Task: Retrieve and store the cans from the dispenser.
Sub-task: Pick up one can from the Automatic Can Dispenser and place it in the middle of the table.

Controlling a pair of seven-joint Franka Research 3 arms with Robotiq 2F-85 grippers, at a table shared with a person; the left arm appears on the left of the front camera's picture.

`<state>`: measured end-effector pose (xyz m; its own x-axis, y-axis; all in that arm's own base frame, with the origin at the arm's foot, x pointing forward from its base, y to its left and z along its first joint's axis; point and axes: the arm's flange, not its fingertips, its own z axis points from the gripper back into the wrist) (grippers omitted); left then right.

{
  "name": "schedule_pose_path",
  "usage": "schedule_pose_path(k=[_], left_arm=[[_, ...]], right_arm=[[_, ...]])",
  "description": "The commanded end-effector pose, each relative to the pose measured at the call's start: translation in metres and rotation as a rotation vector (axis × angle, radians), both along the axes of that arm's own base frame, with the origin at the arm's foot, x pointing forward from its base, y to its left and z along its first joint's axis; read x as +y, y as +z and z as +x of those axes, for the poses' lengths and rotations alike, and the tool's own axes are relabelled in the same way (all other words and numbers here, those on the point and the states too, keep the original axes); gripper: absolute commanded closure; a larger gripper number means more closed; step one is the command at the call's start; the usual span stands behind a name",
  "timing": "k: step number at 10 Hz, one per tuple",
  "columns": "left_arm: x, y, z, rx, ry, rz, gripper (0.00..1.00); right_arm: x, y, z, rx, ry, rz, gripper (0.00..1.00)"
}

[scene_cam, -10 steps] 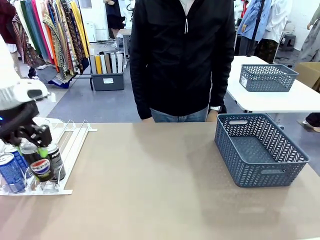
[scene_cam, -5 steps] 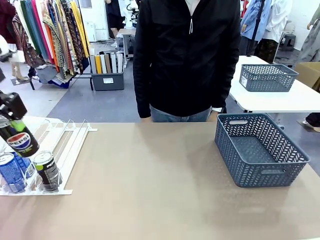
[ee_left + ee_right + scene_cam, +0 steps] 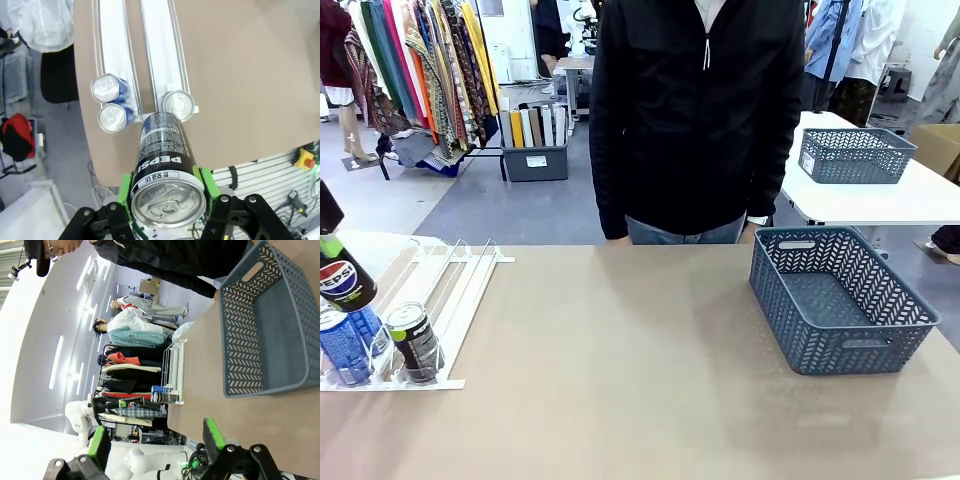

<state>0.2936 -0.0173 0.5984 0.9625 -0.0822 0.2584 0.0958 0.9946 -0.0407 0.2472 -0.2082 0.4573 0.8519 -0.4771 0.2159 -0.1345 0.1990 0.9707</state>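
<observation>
One can lifted, three waiting in the rack

At far left, our left gripper [image 3: 167, 200] pinches a black can [image 3: 340, 283] between its green pads, clear above the dispenser [image 3: 460, 285]. Two blue cans [image 3: 111, 117] and a third can [image 3: 179, 105] sit at the front stops. We judge the task barely begun, since the basket [image 3: 850, 345] at right holds nothing. Our right gripper [image 3: 155, 440] hangs with jaws spread, empty. The table [image 3: 620, 350] is plain tan. A person [image 3: 695, 120] stands across it, with clothes racks [image 3: 430, 70] behind.
</observation>
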Motion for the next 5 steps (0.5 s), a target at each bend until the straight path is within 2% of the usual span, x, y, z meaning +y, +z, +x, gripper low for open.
schedule_pose_path(k=[1,3,4,5], left_arm=[[-0.006,0.008,-0.003,-0.027,-0.012,0.005,1.00],[-0.003,0.001,-0.001,-0.003,-0.007,0.004,1.00],[-0.027,0.008,0.005,-0.057,-0.034,-0.017,1.00],[-0.080,0.016,0.024,-0.098,-0.145,-0.032,1.00]], right_arm=[[-0.002,0.002,0.000,-0.022,0.006,-0.001,0.00],[-0.002,0.002,0.000,-0.022,0.006,-0.001,0.00],[-0.002,0.002,0.000,-0.022,0.006,-0.001,0.00],[-0.002,0.002,0.000,-0.022,0.006,-0.001,0.00]])
